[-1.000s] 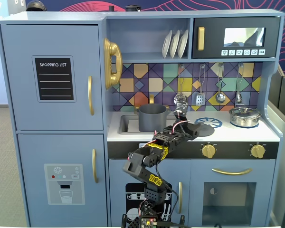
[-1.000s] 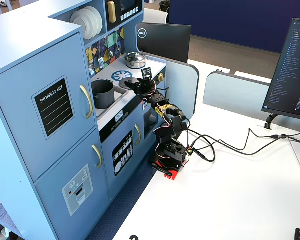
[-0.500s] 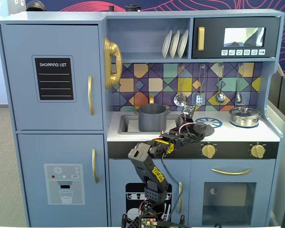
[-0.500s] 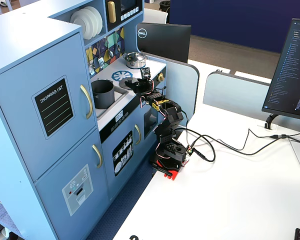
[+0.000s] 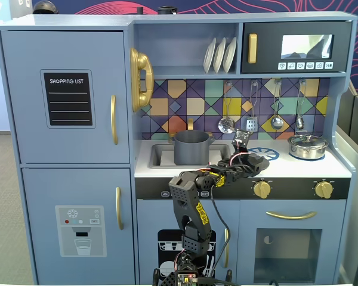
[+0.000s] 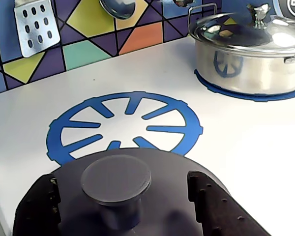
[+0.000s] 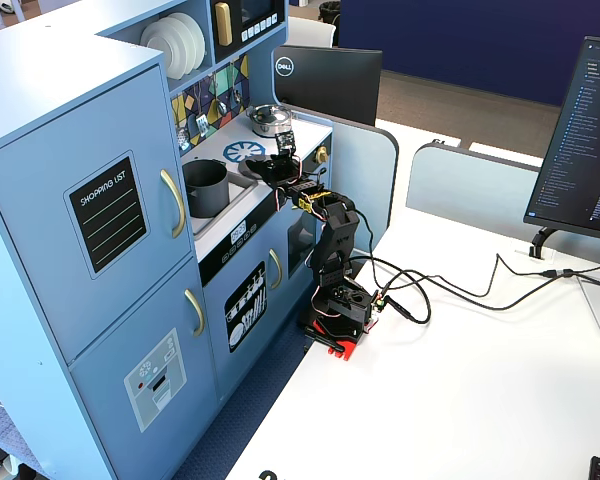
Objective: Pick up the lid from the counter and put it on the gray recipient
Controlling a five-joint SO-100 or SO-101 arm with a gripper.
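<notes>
The dark gray lid lies on the white counter at the near edge of the blue burner disc. In the wrist view my gripper is open just above it, one black finger on each side of the lid's knob, with a gap on both sides. The gray pot stands in the sink left of the gripper and has no lid on it. It also shows in the other fixed view. In both fixed views the gripper covers most of the lid.
A shiny steel pot with its own lid stands on the right burner, also seen in a fixed view. Utensils hang on the tiled back wall. The sink rim lies between counter and pot.
</notes>
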